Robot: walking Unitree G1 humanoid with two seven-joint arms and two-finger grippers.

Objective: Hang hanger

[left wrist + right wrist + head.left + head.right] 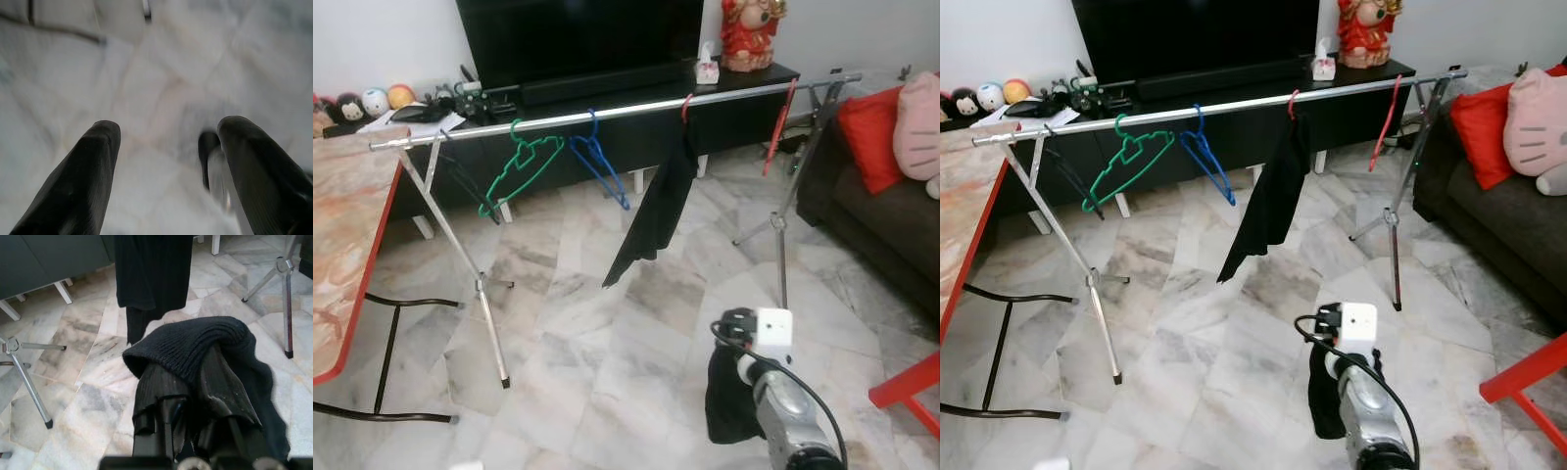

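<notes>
Right, your right tool (195, 396) is clamped on a black garment (195, 347), rail (607, 113) well ahead, while your left tool (166, 166) hangs fingers apart.

A red-edged marble table (342, 235) stands left; a dark sofa (891, 225) right.

Even, soft indoor light, fairly bright; head views sharp with faint shadows on marble floor (607, 372). TV screen (578, 34) at 12 o'clock reads flat black. Left wrist view heavily blurred, washed pale, but left claw fingers (78, 181) fairly sharp. Right wrist view clear.
</notes>
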